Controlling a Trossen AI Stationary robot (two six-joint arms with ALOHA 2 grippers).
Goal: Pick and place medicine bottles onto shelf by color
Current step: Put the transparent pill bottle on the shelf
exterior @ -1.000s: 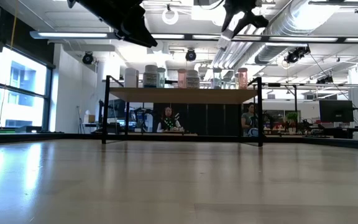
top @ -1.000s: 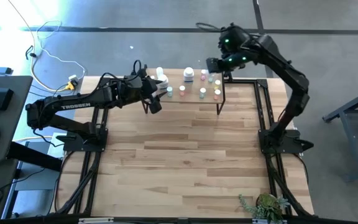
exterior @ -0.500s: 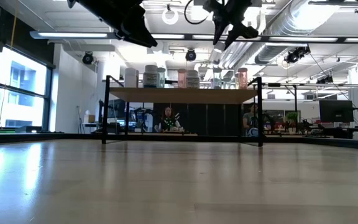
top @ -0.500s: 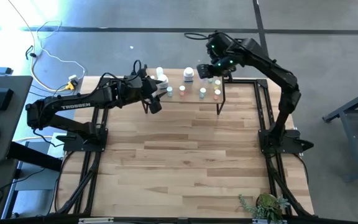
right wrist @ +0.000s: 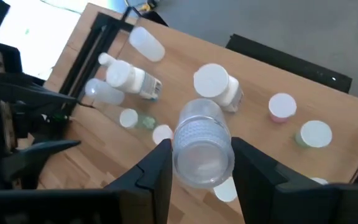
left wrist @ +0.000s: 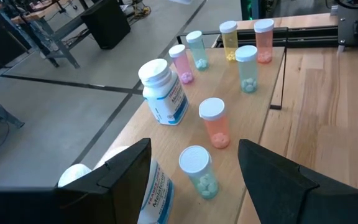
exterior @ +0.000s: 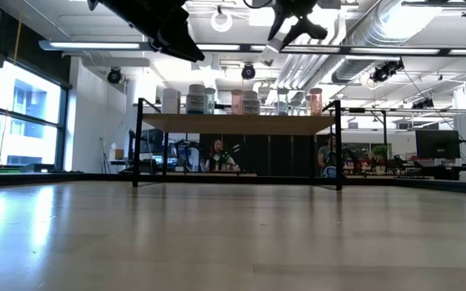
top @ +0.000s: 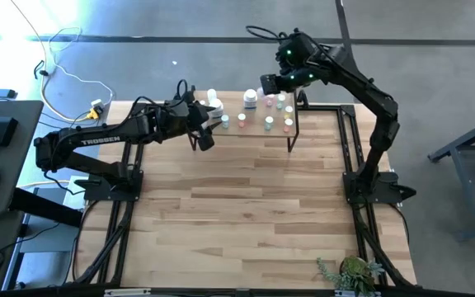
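Observation:
The shelf (top: 254,132) is a small light-wood board on black legs near the table's far edge; in the low view the shelf (exterior: 237,124) carries a row of upright bottles. Several medicine bottles (top: 269,124) stand on it on their bases: white ones (left wrist: 163,93), a pink one (left wrist: 215,121), greenish ones (left wrist: 197,171). My right gripper (top: 269,85) hangs above the shelf's far side, shut on a clear bottle (right wrist: 202,142). My left gripper (left wrist: 194,149) is open at the shelf's left end, its fingers on either side of a greenish bottle without touching it. My right gripper pinches the clear bottle's body (right wrist: 201,127) between its two fingers (right wrist: 161,163), one on each side. It comes from above, slanting down. The bottle is lifted clear above the shelf, and its free end (exterior: 268,52) points down toward the table's left.
A large white bottle (top: 250,100) and another (top: 214,106) stand toward the shelf's far and left side. Two more stand upright near the left end (right wrist: 129,78). Black frame rails (top: 349,148) run along the table's sides. The table's near half (top: 246,214) is bare wood.
My right gripper has moved toward the table's left, above the shelf's far side, carrying the clear bottle and staying shut on it. The left arm and the bottles on the shelf have kept still.

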